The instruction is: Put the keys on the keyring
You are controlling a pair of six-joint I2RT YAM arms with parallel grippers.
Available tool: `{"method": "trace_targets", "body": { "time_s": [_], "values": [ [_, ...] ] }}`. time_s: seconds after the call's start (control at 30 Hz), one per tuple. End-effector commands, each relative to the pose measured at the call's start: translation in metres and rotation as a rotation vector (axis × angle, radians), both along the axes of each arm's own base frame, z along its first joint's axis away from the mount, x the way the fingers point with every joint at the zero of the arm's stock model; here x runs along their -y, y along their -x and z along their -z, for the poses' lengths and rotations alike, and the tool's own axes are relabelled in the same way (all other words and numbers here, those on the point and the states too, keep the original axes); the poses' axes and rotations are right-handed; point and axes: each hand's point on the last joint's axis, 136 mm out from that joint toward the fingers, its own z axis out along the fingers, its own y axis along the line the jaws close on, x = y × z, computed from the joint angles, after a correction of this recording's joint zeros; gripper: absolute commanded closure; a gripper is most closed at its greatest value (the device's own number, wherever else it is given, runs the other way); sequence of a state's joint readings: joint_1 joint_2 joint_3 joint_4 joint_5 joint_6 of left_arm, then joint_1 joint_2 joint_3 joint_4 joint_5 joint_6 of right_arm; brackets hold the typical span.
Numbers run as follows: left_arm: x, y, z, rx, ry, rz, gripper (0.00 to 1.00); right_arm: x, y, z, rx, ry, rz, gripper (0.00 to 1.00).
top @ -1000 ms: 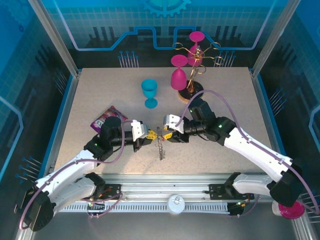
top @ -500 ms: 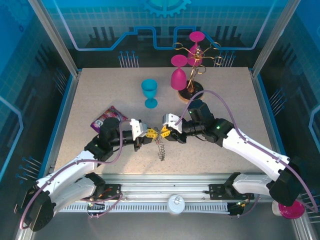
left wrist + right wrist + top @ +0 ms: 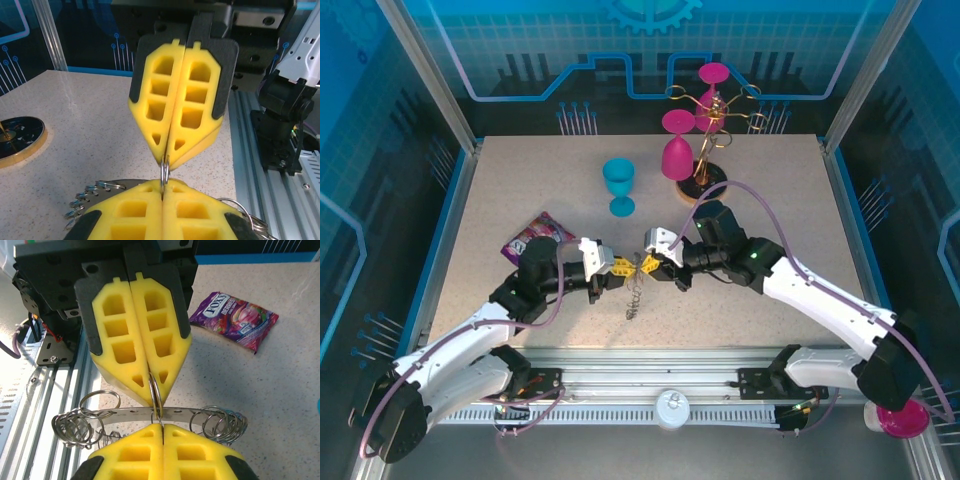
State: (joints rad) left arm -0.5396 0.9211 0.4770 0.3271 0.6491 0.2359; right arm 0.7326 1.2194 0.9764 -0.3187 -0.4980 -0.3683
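The keyring (image 3: 125, 414) is a flat grey metal band with thin wire loops (image 3: 222, 425) along its rim. It hangs above the table between the two grippers, and in the top view it dangles from the gripper tips. My left gripper (image 3: 619, 266) and my right gripper (image 3: 652, 264) meet tip to tip. Both are shut on the same small wire loop (image 3: 165, 169) of the ring. The left gripper (image 3: 164, 187) pinches the loop from below in its own view, and the right gripper (image 3: 162, 425) does the same in its view. The keys are out of view.
A purple candy packet (image 3: 538, 235) lies behind the left arm. Behind stand a blue goblet (image 3: 618, 185), a magenta goblet (image 3: 677, 150) and a gold glass rack (image 3: 708, 110) on its round base (image 3: 17, 132). Another magenta goblet (image 3: 900, 420) sits off the table at front right.
The right gripper has shut onto the wire loop. The hanging keyring has swung slightly left.
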Motion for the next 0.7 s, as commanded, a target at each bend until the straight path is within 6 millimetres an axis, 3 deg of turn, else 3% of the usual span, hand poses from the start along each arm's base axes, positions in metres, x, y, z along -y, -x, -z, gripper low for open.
{"method": "trace_targets", "body": {
  "time_s": [0.0,0.17,0.43,0.67],
  "values": [
    [0.003,0.008,-0.024,0.065,0.074,0.043,1.0,-0.008,0.007,0.015,-0.061,0.012,-0.013,0.99],
    [0.003,0.006,-0.025,0.071,0.077,0.031,1.0,-0.008,0.003,0.013,-0.046,0.001,0.018,0.89],
    [0.003,0.005,-0.02,0.065,0.07,0.031,1.0,0.006,-0.002,-0.019,0.065,-0.102,0.071,0.68],
    [0.004,0.006,-0.021,0.067,0.074,0.037,1.0,-0.005,0.0,-0.021,0.034,-0.128,0.024,0.65]
  ]
}}
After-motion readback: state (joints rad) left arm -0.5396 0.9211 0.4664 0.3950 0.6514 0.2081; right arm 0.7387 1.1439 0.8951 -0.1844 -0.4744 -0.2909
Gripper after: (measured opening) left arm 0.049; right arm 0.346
